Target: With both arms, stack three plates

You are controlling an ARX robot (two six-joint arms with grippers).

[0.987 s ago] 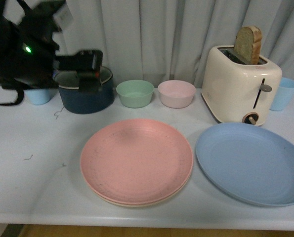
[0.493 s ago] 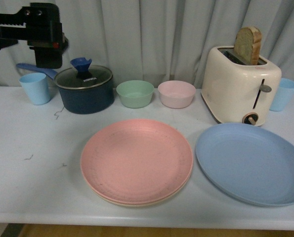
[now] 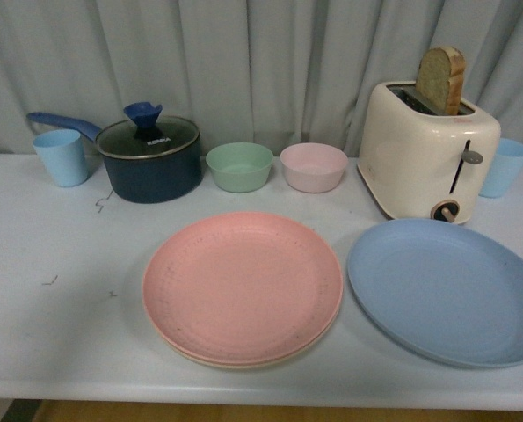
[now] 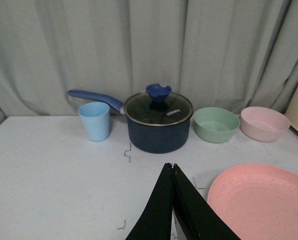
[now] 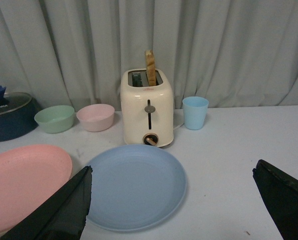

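Observation:
The pink plate (image 3: 242,283) lies on the beige plate (image 3: 243,360), whose rim shows under its near edge, at the table's front middle. The blue plate (image 3: 446,288) lies alone to their right. Neither arm shows in the front view. In the left wrist view my left gripper (image 4: 172,166) is shut and empty, above the table left of the pink plate (image 4: 261,200). In the right wrist view my right gripper (image 5: 171,175) is wide open and empty, with the blue plate (image 5: 133,184) between its fingers and below, and the pink plate (image 5: 23,177) off to one side.
Along the back stand a light blue cup (image 3: 61,156), a dark blue lidded pot (image 3: 151,158), a green bowl (image 3: 240,166), a pink bowl (image 3: 314,166), a cream toaster (image 3: 428,149) with bread in it and another blue cup (image 3: 505,165). A grey curtain hangs behind.
The left arm rose from in front of the pot and cup, up and to the left, and has left the front view. The plates have not moved.

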